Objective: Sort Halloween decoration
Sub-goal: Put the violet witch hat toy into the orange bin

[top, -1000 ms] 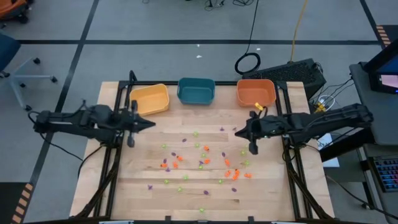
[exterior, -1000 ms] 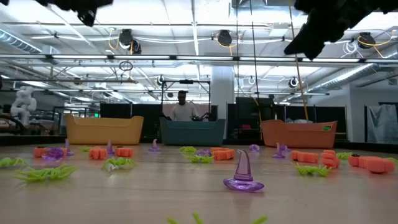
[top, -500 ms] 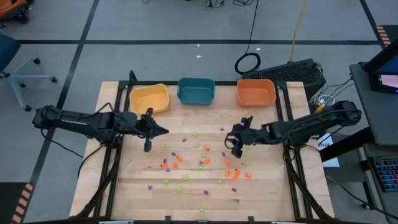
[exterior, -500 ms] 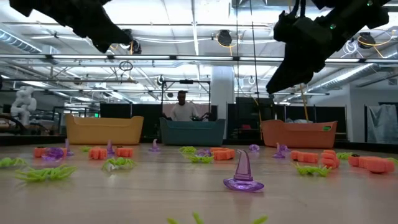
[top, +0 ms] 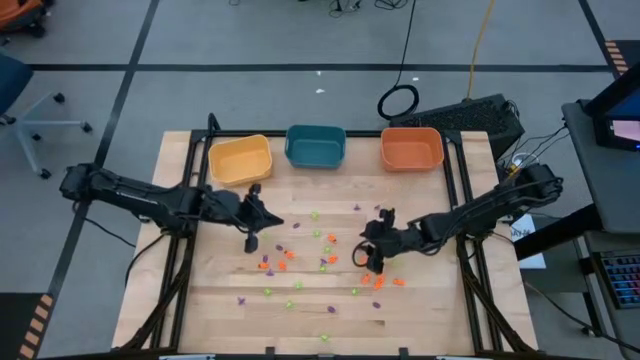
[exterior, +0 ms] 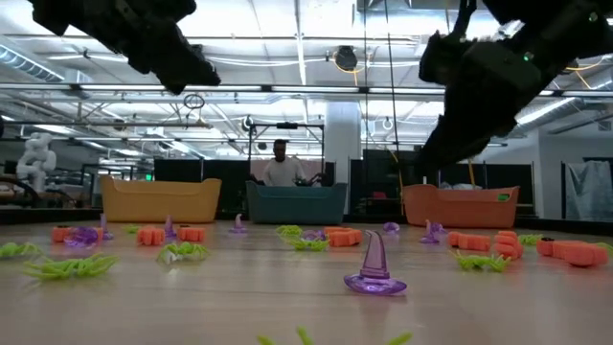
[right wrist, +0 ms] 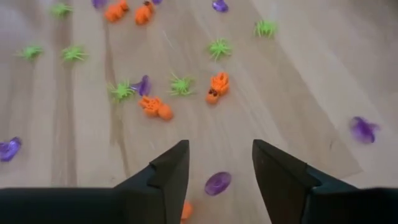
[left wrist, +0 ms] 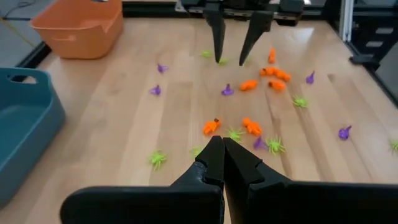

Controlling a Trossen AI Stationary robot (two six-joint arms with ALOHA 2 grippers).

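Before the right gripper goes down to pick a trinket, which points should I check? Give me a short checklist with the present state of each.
1. Right gripper open: ok, a clear gap shows between its fingers.
2. Trinket in line with it: ok, a purple trinket lies on the table between the fingers in the right wrist view.
3. Neighbours apart from the target: cannot tell, an orange piece shows close by one finger.
4. Left gripper out of the way: ok, shut and apart across the table.
5. Bins free: ok, the orange bin stands at the far edge.
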